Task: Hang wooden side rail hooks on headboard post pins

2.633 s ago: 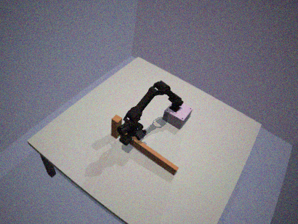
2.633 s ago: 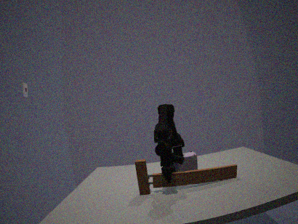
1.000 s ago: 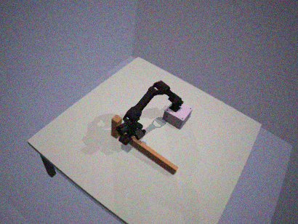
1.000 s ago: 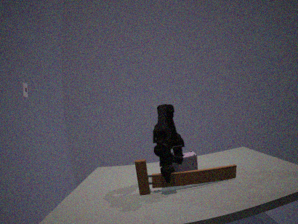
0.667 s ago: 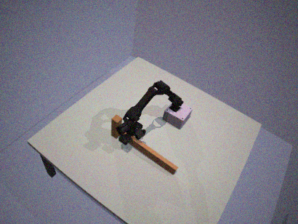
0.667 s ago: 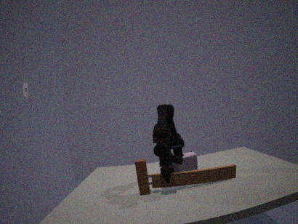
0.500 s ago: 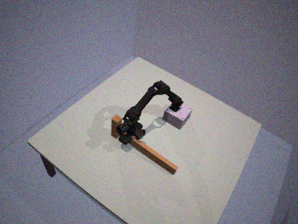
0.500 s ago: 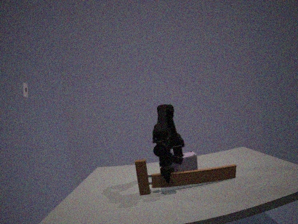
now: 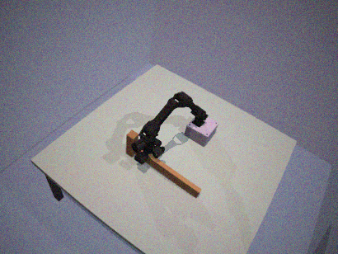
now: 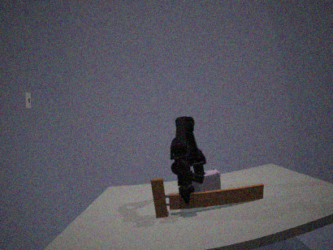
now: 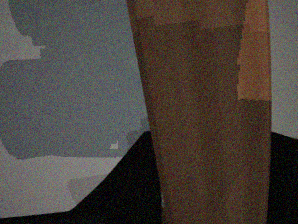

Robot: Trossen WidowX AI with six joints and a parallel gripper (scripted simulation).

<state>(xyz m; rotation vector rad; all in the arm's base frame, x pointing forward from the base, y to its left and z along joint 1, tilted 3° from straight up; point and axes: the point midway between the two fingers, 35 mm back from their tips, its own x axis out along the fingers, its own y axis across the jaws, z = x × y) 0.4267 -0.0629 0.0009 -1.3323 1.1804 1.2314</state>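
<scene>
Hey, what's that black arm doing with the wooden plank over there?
The arm's pincer is shut on a long wooden rail, near the end by a short upright post. It is trying to hang that end on the post. The rail's far end sits low, by the table. A small gap with metal hooks shows between rail and post, so whether the hooks are seated cannot be told.

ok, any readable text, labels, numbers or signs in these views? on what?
None readable in any view.
Wooden side rail, headboard post, pale base box and black arm: no markings visible.
Small pale plate on the wall: too small and blurred to tell if it bears text.
</scene>
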